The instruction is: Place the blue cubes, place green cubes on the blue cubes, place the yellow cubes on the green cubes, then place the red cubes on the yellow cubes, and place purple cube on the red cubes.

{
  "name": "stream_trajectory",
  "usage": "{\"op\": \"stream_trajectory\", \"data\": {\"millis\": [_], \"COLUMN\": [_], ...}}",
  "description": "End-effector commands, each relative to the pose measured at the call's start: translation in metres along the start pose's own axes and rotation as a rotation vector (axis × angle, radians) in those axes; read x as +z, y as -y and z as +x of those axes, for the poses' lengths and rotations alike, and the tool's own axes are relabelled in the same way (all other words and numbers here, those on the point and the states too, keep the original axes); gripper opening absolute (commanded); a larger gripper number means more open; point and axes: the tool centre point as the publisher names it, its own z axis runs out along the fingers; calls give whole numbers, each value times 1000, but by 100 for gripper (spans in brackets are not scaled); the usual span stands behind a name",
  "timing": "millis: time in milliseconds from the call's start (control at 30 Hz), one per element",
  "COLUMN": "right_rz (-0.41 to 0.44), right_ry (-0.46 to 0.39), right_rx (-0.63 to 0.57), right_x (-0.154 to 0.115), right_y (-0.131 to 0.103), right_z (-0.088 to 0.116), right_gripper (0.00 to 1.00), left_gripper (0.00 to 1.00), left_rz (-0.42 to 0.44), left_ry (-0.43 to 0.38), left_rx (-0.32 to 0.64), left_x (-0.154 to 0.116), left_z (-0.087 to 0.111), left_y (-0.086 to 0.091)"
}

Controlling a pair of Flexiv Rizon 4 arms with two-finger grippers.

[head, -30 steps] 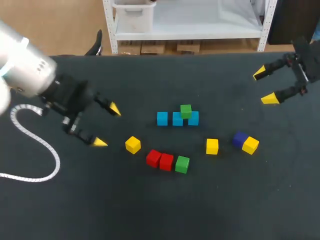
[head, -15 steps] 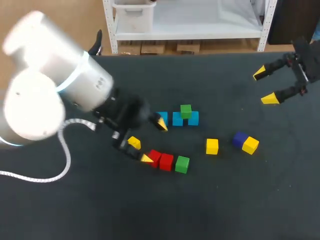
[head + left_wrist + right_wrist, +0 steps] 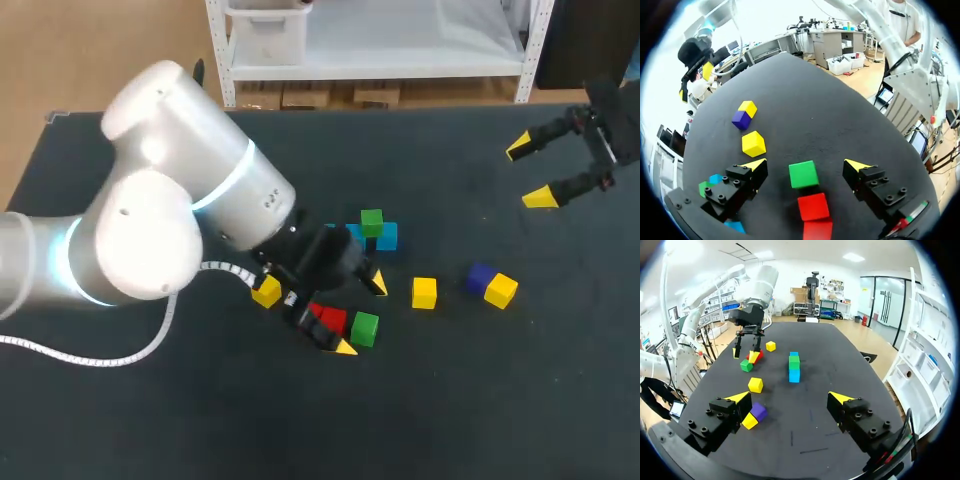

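Dark and matt, the desk [image 3: 500, 400] carries small cubes in five colours.

Two are green. The loose green cube [image 3: 364, 328] lies near the desk's middle, between the left jaws. These stand wide open, one yellow fingertip [image 3: 754, 164] on each side of it with a gap on both sides, and they grip nothing. The stacked green cube [image 3: 371, 222] sits on top of the blue cubes [image 3: 386, 236], a short row a little farther back. Two blue ones show plainly, but the left arm [image 3: 160, 240] covers the row's left end, so their full count cannot be told.

Two red cubes [image 3: 813, 206] lie in a line with the loose green cube, the nearer one a small gap away from it, both under the left wrist.

Three cubes are yellow. The left yellow cube [image 3: 265, 291] sits just beside the left arm. The middle yellow cube [image 3: 424, 292] stands alone to the right of the left jaws. The right yellow cube [image 3: 501, 290] touches the single purple cube [image 3: 480, 277].

Well apart from all of these, the right arm [image 3: 605, 140] is over the desk's far right corner. The right jaws are spread open and hold nothing.
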Motion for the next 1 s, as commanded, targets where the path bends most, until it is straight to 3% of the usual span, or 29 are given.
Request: {"op": "stream_trajectory", "data": {"millis": [33,633,733,800,900,967,1000], "right_rz": [0,0,0,0,0,0,0], "right_ry": [2,2,2,2,2,2,2], "right_rx": [-1,-1,-1,-1,-1,-1,-1], "right_x": [0,0,0,0,0,0,0], "right_y": [0,0,0,0,0,0,0], "right_z": [0,0,0,0,0,0,0], "right_gripper": [100,100,100,100,100,100,100], "left_gripper": [100,100,90,75,64,48,46], "left_rz": [-2,-6,-8,-9,-9,-8,-6], "left_ry": [0,14,10,8,7,8,8], "left_rx": [-32,-66,-70,-73,-76,-78,-78], "left_x": [15,23,22,21,21,21,20], "left_z": [4,9,11,11,11,10,10], "left_y": [-8,-1,-2,-2,-2,-2,-2]}}
